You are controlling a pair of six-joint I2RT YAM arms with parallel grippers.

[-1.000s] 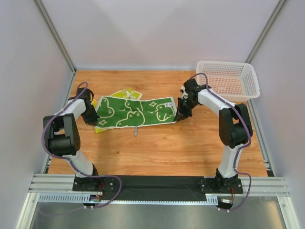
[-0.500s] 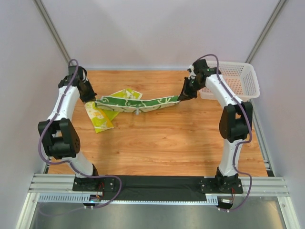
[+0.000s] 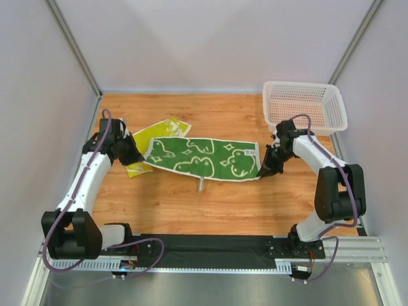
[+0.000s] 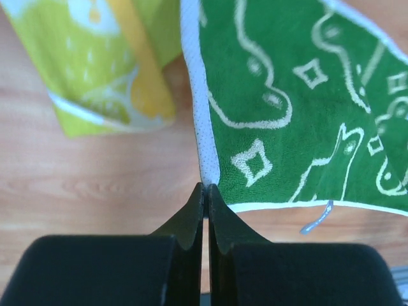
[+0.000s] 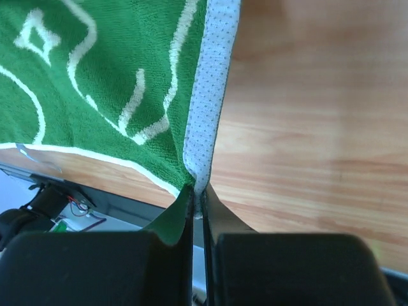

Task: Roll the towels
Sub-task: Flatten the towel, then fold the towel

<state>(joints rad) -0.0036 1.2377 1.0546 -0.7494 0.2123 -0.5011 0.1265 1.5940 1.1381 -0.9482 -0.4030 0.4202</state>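
The green towel (image 3: pixel 201 156) is spread wide across the middle of the desk (image 3: pixel 210 207), stretched between the two arms. The left claw (image 3: pixel 136 155) is clenched on the white hem at its left end and the right claw (image 3: pixel 263 171) is clenched on the hem at its right end. Both wrist views show only a thin sliver of edge between the fingertips. The held ends of the cloth hang above the wood. A second towel (image 3: pixel 159 131) – lime and yellow – lies partly under the left end, and the basket (image 3: pixel 303 105) stands well apart at the far right. The likeliest trouble is a slip: so little hem is pinched that a harder pull from either arm could tug it free and let that end fall slack. Uneven tension would skew the cloth and start a crooked roll. The left end could also drag the second towel along – the two overlap there.
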